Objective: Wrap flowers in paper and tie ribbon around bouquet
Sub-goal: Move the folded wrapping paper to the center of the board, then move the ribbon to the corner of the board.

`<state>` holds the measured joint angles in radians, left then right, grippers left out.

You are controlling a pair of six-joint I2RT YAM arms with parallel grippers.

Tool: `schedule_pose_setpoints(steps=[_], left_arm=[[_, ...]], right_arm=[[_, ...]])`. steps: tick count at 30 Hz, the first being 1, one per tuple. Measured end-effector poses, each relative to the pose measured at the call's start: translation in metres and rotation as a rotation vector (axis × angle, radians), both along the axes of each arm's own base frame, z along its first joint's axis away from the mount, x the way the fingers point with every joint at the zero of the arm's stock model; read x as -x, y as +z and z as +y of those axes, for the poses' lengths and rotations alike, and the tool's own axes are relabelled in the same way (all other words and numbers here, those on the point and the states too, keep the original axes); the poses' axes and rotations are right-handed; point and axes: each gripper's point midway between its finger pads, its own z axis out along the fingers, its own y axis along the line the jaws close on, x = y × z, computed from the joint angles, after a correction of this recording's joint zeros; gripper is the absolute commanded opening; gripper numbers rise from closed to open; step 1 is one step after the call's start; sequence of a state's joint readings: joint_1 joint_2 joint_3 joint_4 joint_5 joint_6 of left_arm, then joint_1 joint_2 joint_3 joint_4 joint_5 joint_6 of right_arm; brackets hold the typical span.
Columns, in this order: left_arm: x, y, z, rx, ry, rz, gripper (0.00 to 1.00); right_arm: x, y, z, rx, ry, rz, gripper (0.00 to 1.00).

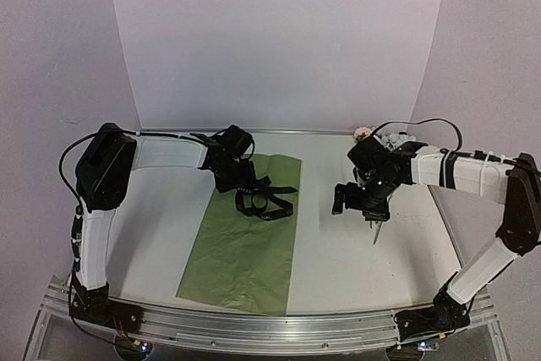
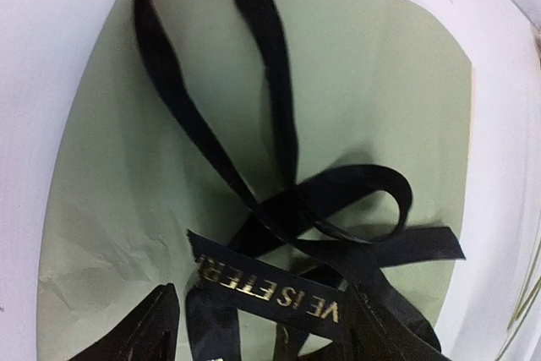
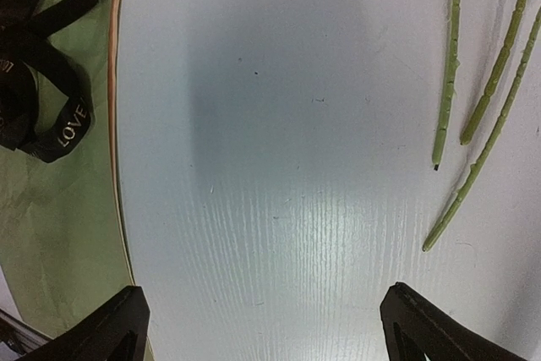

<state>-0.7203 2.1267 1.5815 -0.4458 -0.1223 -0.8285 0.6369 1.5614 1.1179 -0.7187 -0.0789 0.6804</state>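
The olive-green paper [image 1: 245, 251] lies flat on the table, left of centre. The black ribbon [image 1: 264, 199] lies in a loose tangle on its far half. My left gripper [image 1: 230, 177] hangs low over the far end of that tangle. In the left wrist view this gripper [image 2: 266, 303] is open, and a lettered ribbon [image 2: 270, 293] strand runs across the gap between its fingers. My right gripper [image 1: 355, 205] is open over bare table, nothing in it [image 3: 266, 293]. The flowers [image 1: 378, 134] lie at the back right, mostly hidden by the right arm. Their green stems [image 3: 452, 65] show to the right of that gripper.
The paper's right edge [image 3: 114, 166] with a thin tan rim and a ribbon loop [image 3: 51, 116] lie left of the right gripper. A white backdrop wall [image 1: 279, 40] closes the back of the table. A metal rail [image 1: 270, 327] runs along the near edge.
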Motion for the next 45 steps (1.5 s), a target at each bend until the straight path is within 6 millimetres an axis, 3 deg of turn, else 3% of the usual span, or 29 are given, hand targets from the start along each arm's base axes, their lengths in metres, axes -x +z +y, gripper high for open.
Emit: schedule_pose_setpoints(steps=[2, 6, 9, 13, 17, 29, 32, 35, 38, 41, 45], left_arm=[[0.001, 0.007, -0.013, -0.030, -0.045, -0.021, 0.92], [-0.009, 0.014, -0.044, -0.100, -0.113, -0.083, 1.00], [-0.018, 0.002, -0.058, -0.165, -0.140, -0.104, 1.00], [-0.026, -0.025, -0.054, -0.256, -0.151, -0.087, 0.98], [-0.029, -0.039, -0.045, -0.310, -0.161, -0.071, 0.81], [-0.034, -0.039, -0.041, -0.341, -0.185, -0.089, 0.03], [-0.042, -0.034, -0.034, -0.350, -0.181, -0.103, 0.00], [-0.055, -0.018, -0.020, -0.352, -0.149, -0.126, 0.00], [-0.076, 0.017, 0.007, -0.358, -0.089, -0.180, 0.00], [-0.099, 0.074, 0.053, -0.348, 0.009, -0.252, 0.00], [-0.124, 0.166, 0.143, -0.346, 0.197, -0.381, 0.00]], right_arm=[[-0.001, 0.002, -0.001, 0.002, -0.001, -0.010, 0.98], [-0.002, 0.009, -0.002, -0.001, 0.000, -0.031, 0.98], [-0.001, 0.014, -0.003, -0.005, 0.003, -0.045, 0.98], [-0.001, 0.024, -0.007, -0.008, 0.006, -0.077, 0.98], [0.004, 0.032, -0.013, -0.008, 0.006, -0.102, 0.98], [0.012, 0.024, -0.028, 0.046, -0.009, -0.095, 0.98], [0.012, 0.024, -0.028, 0.048, -0.009, -0.096, 0.98], [0.012, 0.024, -0.029, 0.050, -0.009, -0.096, 0.98], [0.012, 0.024, -0.029, 0.054, -0.010, -0.098, 0.98], [0.011, 0.025, -0.030, 0.058, -0.007, -0.099, 0.98], [0.009, 0.032, -0.028, 0.056, 0.001, -0.109, 0.98]])
